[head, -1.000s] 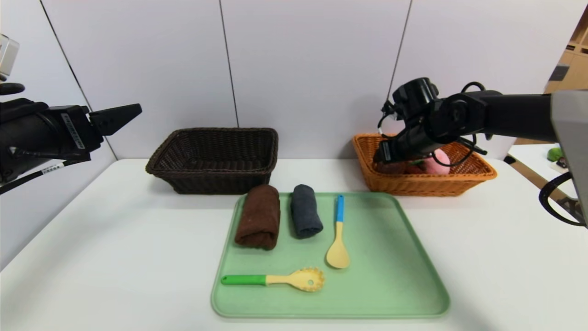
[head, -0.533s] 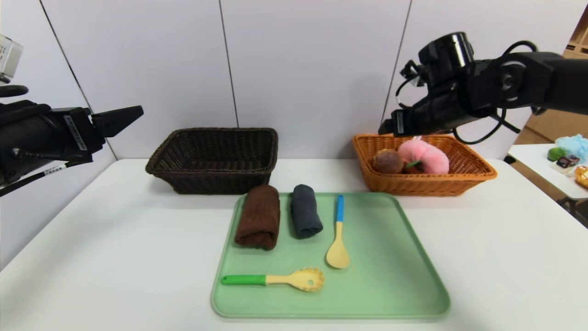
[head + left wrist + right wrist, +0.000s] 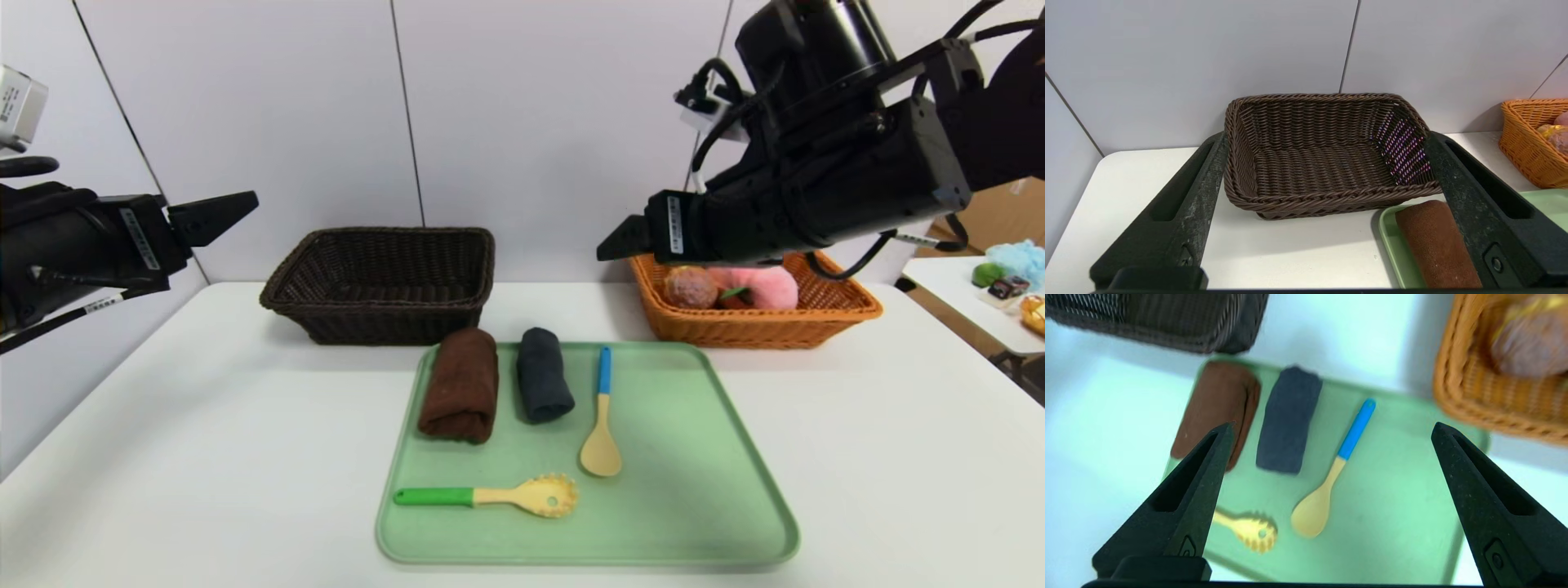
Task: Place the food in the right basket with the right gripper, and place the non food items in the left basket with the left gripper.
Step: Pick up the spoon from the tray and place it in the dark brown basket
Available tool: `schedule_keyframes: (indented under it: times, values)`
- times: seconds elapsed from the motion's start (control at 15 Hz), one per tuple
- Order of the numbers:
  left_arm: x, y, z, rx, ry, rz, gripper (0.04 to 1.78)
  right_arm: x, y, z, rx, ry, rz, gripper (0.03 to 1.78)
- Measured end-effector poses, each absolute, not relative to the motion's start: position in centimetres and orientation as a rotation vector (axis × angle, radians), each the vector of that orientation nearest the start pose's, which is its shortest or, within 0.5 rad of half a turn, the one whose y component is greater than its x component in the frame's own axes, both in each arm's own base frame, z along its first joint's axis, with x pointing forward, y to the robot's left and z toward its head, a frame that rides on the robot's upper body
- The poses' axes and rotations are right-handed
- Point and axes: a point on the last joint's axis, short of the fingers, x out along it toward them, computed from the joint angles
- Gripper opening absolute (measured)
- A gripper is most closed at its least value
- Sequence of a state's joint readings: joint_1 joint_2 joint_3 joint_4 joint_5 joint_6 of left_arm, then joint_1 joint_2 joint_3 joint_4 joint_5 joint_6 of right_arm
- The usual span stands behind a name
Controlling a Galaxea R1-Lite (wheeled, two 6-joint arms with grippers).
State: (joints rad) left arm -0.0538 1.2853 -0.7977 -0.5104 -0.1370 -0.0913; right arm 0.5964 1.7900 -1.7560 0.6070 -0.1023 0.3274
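A: While the right hand [image 3: 624, 237] hangs spread and empty above the green tray [image 3: 694, 498], where is the food?
B: In the orange basket [image 3: 849, 314] behind the tray. Both towels and spoons lie on the tray; left hand [image 3: 1310, 212] spread, facing the dark basket [image 3: 384, 282] behind the tray
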Motion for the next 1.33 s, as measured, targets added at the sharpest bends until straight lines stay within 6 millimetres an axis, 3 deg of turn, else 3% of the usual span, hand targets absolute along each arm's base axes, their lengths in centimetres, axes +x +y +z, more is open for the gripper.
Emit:
schedule_keyframes:
  times: [0.2, 0.47, 0.87, 1.33]
  values:
    - [20.7, -1.4, 27.5, -0.090, -0.013, -0.192, 1.69, 26.1, 19.1, 27.5, 0.096, 0.782, 0.365, 1.69]
    - [20.7, -1.4, 27.4, -0.090, -0.012, -0.193, 1.69, 26.4, 20.0, 24.1, 0.047, 0.884, 0.335, 1.69]
    - [20.7, -1.4, 27.4, -0.091, -0.010, -0.192, 1.69, 28.3, 21.4, 19.3, -0.035, 0.939, 0.230, 1.69]
    - [20.7, -1.4, 27.0, -0.092, 0.002, -0.191, 1.69, 30.4, 22.6, 15.4, -0.076, 0.978, 0.192, 1.69]
